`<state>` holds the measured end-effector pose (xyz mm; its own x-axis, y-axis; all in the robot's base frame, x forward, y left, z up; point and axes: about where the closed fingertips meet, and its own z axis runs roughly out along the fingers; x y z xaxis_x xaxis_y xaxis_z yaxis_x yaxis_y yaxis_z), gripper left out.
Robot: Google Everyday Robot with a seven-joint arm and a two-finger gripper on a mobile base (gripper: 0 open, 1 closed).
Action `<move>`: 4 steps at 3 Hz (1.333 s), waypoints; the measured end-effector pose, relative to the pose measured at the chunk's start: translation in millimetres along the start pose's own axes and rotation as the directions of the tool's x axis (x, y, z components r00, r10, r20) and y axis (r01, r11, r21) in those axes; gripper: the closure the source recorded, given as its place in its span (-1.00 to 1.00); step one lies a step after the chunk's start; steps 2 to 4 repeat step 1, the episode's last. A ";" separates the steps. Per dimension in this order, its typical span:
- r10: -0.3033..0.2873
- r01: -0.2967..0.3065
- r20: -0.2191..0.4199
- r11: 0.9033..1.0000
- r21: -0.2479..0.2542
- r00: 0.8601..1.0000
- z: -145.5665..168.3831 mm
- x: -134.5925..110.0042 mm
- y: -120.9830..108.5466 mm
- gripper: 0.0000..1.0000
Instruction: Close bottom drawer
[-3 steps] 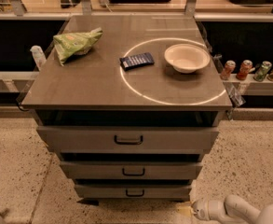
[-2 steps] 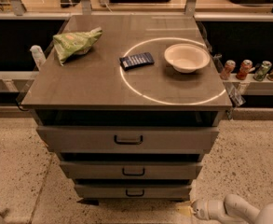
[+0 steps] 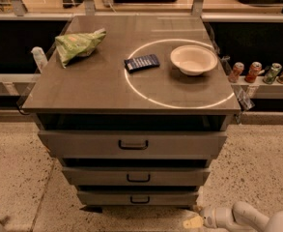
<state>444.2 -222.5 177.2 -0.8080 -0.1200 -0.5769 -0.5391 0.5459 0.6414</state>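
The bottom drawer (image 3: 138, 197) is the narrowest grey front at the foot of the cabinet, with a small dark pull handle (image 3: 139, 199) in its middle. A dark gap shows above its front, below the middle drawer (image 3: 137, 176). The top drawer (image 3: 133, 144) is the widest and carries a bigger handle. My gripper (image 3: 194, 222) is at the end of the white arm (image 3: 247, 218), low at the bottom right. It sits just above the floor, right of and below the bottom drawer's right corner, and does not touch it.
On the cabinet top (image 3: 83, 88) lie a green bag (image 3: 78, 44), a dark blue packet (image 3: 141, 63) and a white bowl (image 3: 193, 59). Several cans (image 3: 261, 72) stand on a ledge at the right. The floor (image 3: 15, 178) is speckled stone.
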 end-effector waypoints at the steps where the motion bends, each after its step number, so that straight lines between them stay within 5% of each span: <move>1: 0.000 0.000 0.000 1.000 0.000 1.000 0.0 0.0 0.0 -1.00; 4: 0.000 0.000 0.000 1.000 0.000 1.000 0.0 0.0 0.0 -1.00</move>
